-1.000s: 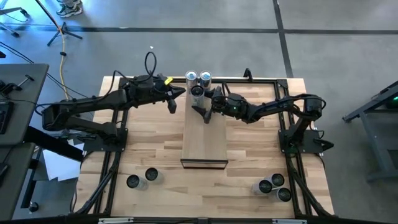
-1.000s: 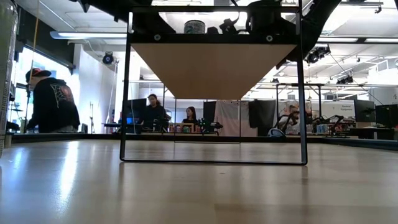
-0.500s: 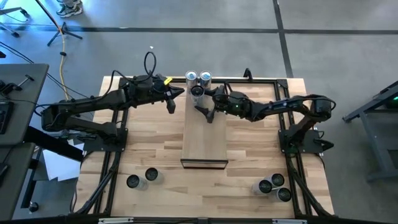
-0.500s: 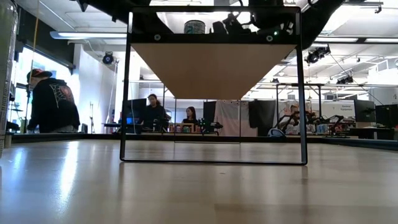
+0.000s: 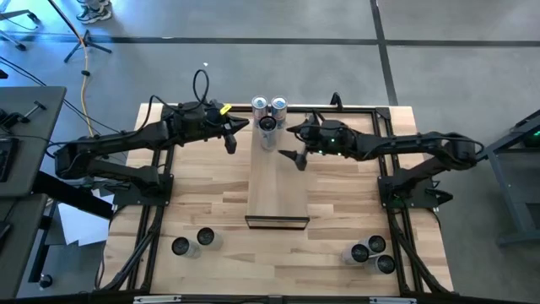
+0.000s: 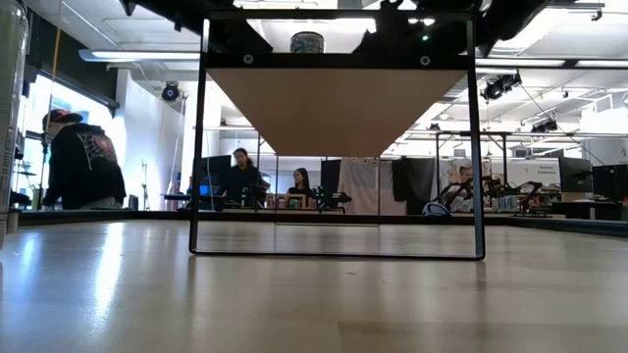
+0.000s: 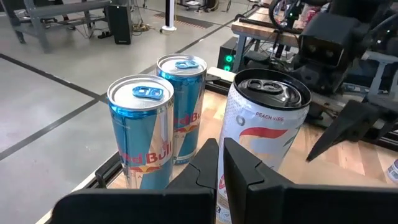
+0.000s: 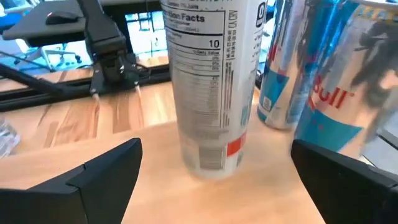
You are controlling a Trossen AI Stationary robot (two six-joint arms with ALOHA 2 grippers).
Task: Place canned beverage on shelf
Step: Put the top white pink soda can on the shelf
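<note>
A white can (image 5: 267, 127) stands upright on its base at the far end of the light wood shelf (image 5: 277, 186), in front of two blue-and-silver cans (image 5: 259, 105) (image 5: 278, 105). The right wrist view shows the white can (image 8: 208, 87) standing free on the shelf between my right gripper's spread fingers. My right gripper (image 5: 294, 144) is open, just right of the can and apart from it. My left gripper (image 5: 232, 139) hangs shut to the left of the shelf's far end, its fingers (image 7: 221, 163) pointing at the white can (image 7: 264, 134) without touching it. In the low view the can (image 6: 307, 42) shows on top of the shelf (image 6: 334, 108).
Loose cans stand on the butcher-block tabletop near its front edge, two at the left (image 5: 192, 242) and three at the right (image 5: 371, 252). Black frame rails (image 5: 156, 211) run along both sides. People sit and stand in the room beyond (image 6: 83, 162).
My right gripper has drawn back from the white can toward the table's right edge, risen, and tipped up nearer to level. The white can has stayed upright on the shelf.
</note>
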